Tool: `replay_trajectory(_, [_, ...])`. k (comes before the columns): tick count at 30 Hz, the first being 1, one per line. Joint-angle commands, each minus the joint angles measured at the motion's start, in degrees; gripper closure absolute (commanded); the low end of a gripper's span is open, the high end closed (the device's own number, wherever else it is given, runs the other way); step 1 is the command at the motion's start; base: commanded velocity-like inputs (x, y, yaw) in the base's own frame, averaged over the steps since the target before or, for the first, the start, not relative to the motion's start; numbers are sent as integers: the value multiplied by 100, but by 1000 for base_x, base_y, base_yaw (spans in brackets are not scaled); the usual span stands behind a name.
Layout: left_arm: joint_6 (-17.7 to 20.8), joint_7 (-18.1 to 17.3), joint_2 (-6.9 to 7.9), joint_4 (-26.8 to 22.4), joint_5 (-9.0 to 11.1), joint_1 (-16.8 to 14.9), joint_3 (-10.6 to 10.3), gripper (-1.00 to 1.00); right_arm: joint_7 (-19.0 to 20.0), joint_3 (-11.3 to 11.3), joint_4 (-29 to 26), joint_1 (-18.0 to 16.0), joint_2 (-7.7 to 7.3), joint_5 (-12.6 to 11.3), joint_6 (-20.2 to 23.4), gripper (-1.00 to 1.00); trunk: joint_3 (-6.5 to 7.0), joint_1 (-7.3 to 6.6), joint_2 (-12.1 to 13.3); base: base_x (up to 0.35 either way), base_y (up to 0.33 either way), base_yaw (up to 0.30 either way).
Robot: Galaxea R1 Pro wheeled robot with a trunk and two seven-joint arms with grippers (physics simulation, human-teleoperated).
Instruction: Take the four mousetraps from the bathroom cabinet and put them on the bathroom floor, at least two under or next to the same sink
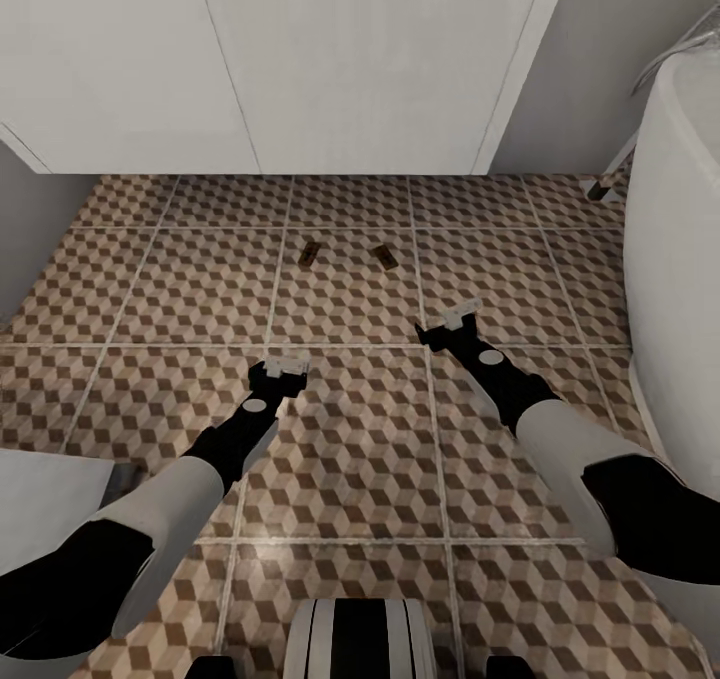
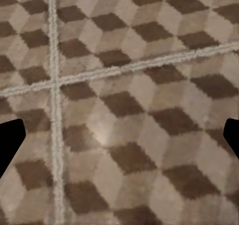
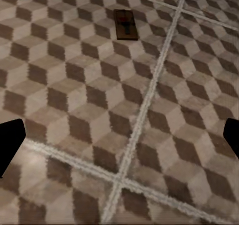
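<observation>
bathroom floor (image 1: pixel 350 459): cube tiles, below white vanity (image 1: pixel 300 59) | 2 mousetraps (image 1: pixel 309 252) (image 1: pixel 384 256) flat near the vanity, probably so they count as next to the sink | left gripper (image 1: pixel 285 366), right gripper (image 1: pixel 458 316): both wide open, empty, low over tiles

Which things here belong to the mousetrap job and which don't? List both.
Job things:
- left mousetrap
- right mousetrap
- cube-pattern bathroom floor
- white vanity under the sink
- left gripper, open
- right gripper, open

Just there:
- bathtub
- grey wall
</observation>
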Motion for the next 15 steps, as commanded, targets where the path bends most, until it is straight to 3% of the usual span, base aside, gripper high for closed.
replay_trajectory(1, [-22,41,17,8,44,29,-48,-100,17,-11,29,5,-19,34,-48,-100,20,-3,0,0,0,0])
replay_trajectory(15, [-30,30,123,27,44,486,-47,-100,30,-8,472,126,-181,34,-358,-100,330,-39,19,0,0,0])
